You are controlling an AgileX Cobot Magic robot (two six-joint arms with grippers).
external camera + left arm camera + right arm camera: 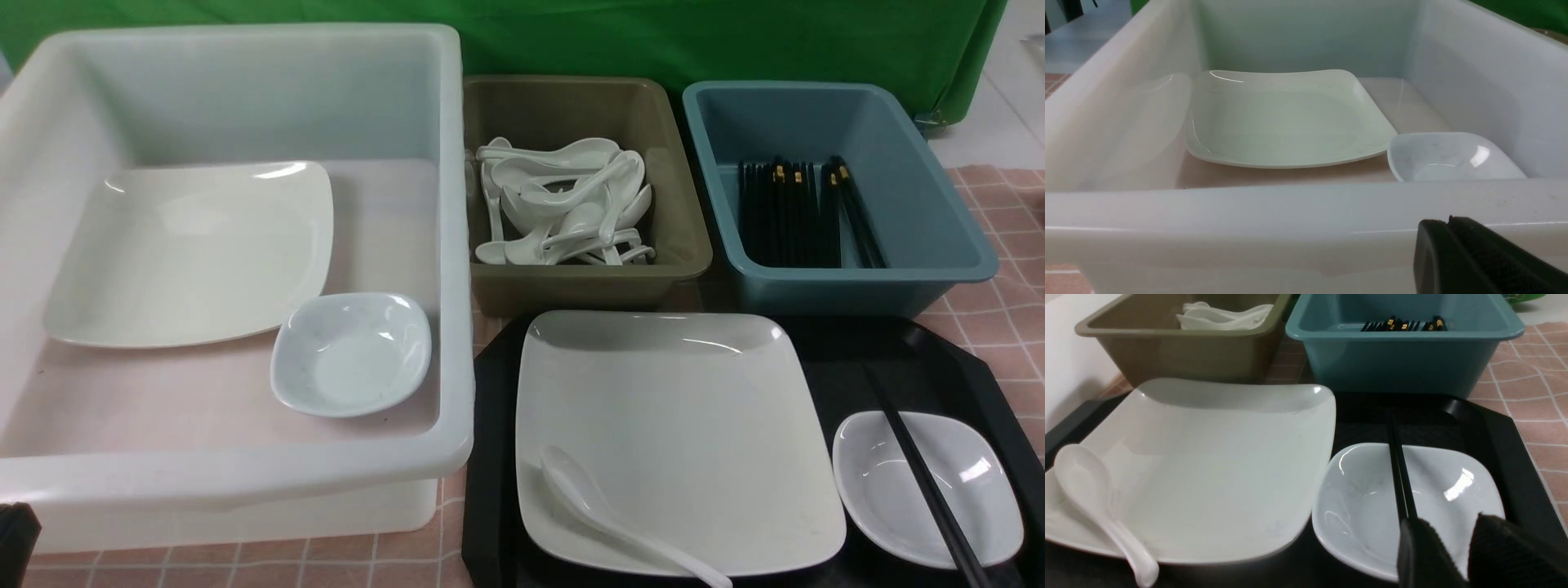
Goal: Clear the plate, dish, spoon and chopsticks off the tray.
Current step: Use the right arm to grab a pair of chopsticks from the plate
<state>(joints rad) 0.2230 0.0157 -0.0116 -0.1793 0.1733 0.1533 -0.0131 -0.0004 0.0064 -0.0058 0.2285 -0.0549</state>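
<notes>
The wide black plastic tray (914,351) sits on the pink-checked bench (1004,310). The large glossy white square plate (678,433) lies on its left part. The white soup spoon (596,506) rests on the plate's near left corner. The small white dish (878,498) lies just right of the plate, with the thin black chopsticks (922,474) laid across it. The right pincer (1447,522) hovers at the dish's near edge, jaws apart and gripping nothing. The left pincer (1449,222) is pressed together and empty, just outside the near wall of the translucent white tub (1290,212)
</notes>
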